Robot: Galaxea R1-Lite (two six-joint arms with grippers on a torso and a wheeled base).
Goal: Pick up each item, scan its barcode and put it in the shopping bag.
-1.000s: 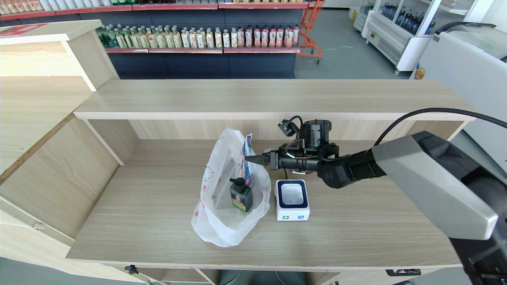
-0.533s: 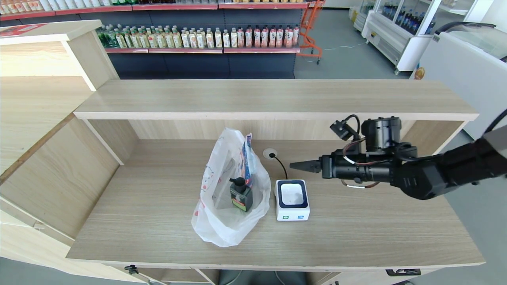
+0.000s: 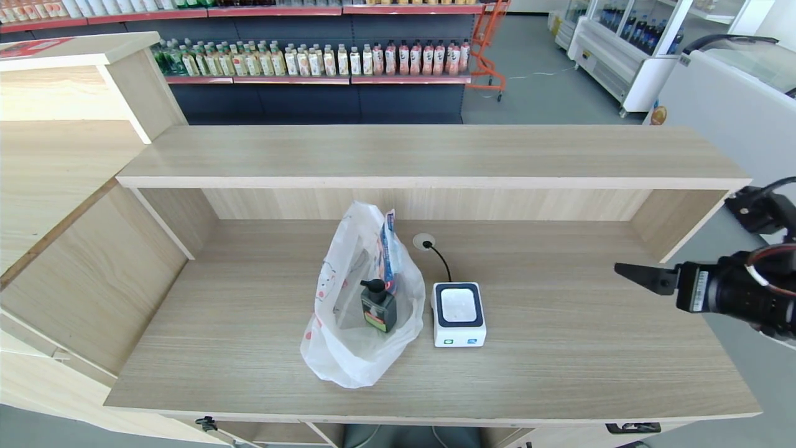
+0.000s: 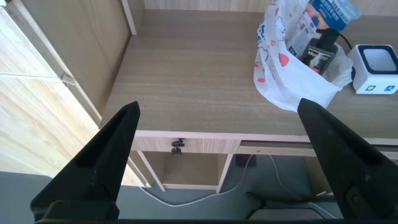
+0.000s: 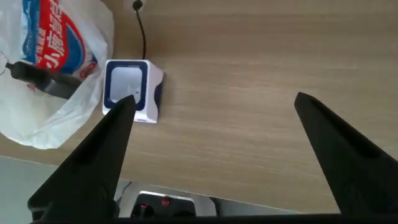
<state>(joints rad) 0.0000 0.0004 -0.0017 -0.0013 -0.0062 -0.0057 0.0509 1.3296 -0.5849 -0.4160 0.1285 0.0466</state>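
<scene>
— What is found near the right gripper [image 3: 634, 275]?
— A barcode scanner [image 3: 459, 313] is set on the table [image 3: 559, 373], well to its left; just beyond stands the shopping bag [image 3: 339, 348], a pump bottle [image 3: 378, 306] upright inside.
— And the gripper?
— It is spread wide and empty, as is the left gripper [image 4: 219, 107].

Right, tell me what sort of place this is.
Most likely a small supermarket's checkout: shelves of bottled drinks behind, fridges at the far right, and a scanner beside a bag on the wooden counter.
</scene>
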